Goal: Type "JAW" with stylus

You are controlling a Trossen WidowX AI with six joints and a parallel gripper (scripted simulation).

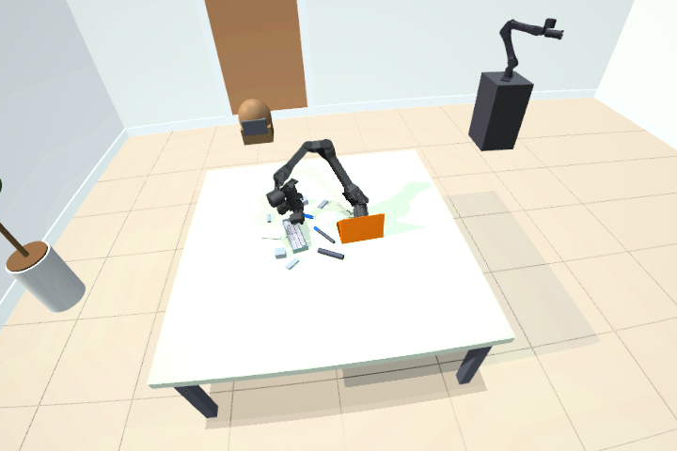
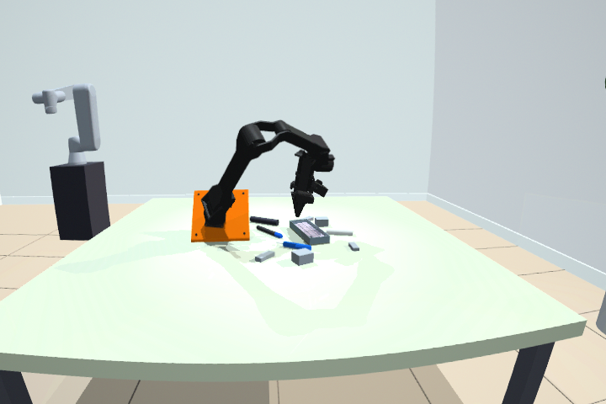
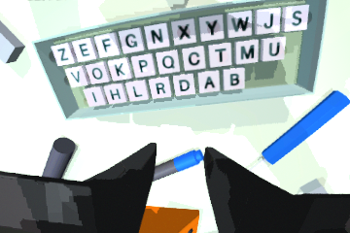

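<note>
The keyboard (image 1: 300,248) (image 2: 321,239) (image 3: 275,92) lies on the desk, with keys J (image 3: 270,20), A (image 3: 210,82) and W (image 3: 240,22) visible in the wrist view. A blue rod (image 1: 308,216) (image 2: 296,245) (image 3: 306,127) with a thin pale tip, which looks like the stylus, lies beside the keyboard, right of my fingers in the wrist view. My gripper (image 2: 298,214) (image 3: 180,151) is partly open and empty, above the desk near the keyboard. A dark pen with a blue end (image 1: 324,234) (image 2: 268,231) (image 3: 188,160) shows below and beyond the gap between the fingers.
A thick dark cylinder (image 1: 331,254) (image 2: 264,220) (image 3: 59,157) lies near the pen. Grey blocks (image 1: 279,253) (image 2: 302,257) and a thin white rod (image 2: 340,232) lie around the keyboard. An orange plate (image 1: 360,228) (image 2: 239,209) stands at the arm's base.
</note>
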